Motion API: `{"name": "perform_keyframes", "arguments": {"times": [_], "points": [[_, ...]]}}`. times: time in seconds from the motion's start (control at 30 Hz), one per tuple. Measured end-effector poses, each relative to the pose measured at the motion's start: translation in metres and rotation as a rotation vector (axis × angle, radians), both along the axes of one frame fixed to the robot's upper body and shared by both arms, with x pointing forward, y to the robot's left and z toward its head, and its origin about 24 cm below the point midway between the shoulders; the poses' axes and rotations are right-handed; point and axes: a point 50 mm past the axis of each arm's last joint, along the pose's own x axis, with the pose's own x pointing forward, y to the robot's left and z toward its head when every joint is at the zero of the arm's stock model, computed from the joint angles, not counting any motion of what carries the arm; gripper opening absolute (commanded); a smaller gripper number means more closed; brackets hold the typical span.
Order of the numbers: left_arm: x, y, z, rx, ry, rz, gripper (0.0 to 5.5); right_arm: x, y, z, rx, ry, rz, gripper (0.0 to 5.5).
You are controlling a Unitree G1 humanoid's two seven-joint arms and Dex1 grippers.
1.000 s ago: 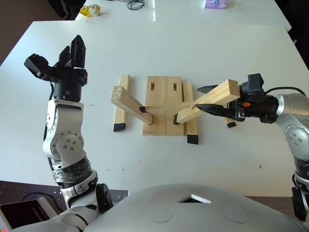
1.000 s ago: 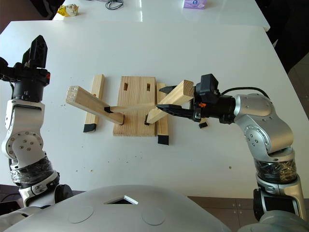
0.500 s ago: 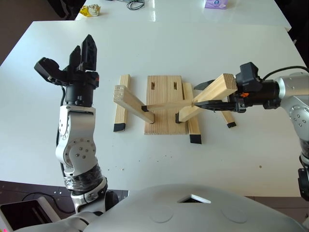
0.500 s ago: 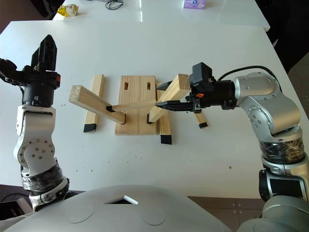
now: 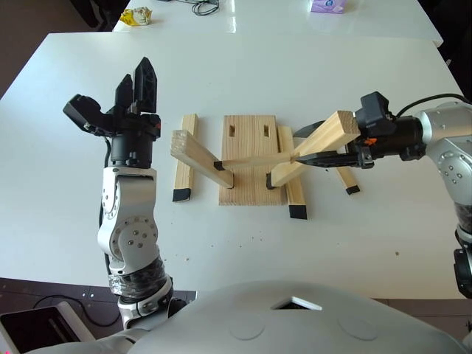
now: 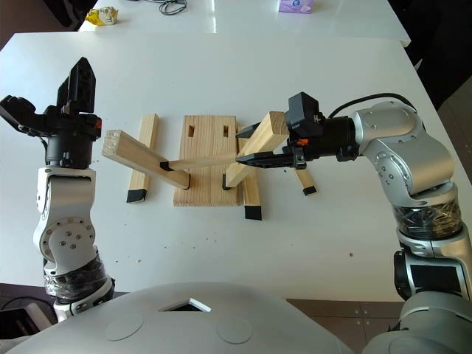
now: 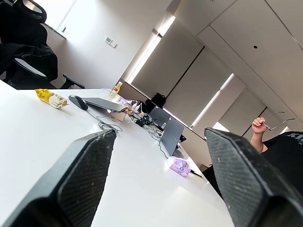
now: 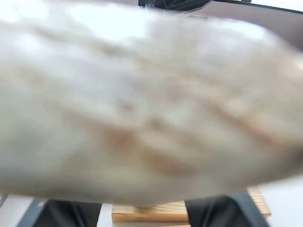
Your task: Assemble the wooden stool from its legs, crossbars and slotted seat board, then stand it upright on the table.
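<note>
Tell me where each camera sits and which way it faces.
Left eye view: on the head, looking down at the table; both arms show, left gripper raised, right gripper on a leg.
Right eye view: beside it, same scene and arms.
Left wrist view: on the left wrist, looking over the table into the room, between its own fingers.
Right wrist view: on the right wrist, close against the leg, seat board beyond.
Shared: eyes and right wrist see leg and seat board.

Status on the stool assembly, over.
Left gripper open, raised, empty. Right gripper shut on right leg. Leg frame tilted on seat board, far two slots empty.
</note>
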Motion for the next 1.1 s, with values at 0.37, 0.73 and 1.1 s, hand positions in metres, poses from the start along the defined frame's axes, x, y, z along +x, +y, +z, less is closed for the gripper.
{"name": "perform_keyframes", "arguments": {"times": [0.37,0.73,1.1], "points": [[-0.001,-0.006,-0.004,-0.037,-0.004,0.02,3.44,0.001,0.004,0.002,-0.045,-0.03,-0.017,2.02],[0.001,-0.021,-0.006,-0.069,-0.011,-0.022,3.44,0.006,0.013,0.001,-0.096,-0.022,0.0,2.02],[0.002,-0.022,-0.021,-0.07,0.023,-0.029,3.44,0.019,0.017,-0.002,-0.093,0.012,-0.015,2.02]]}}
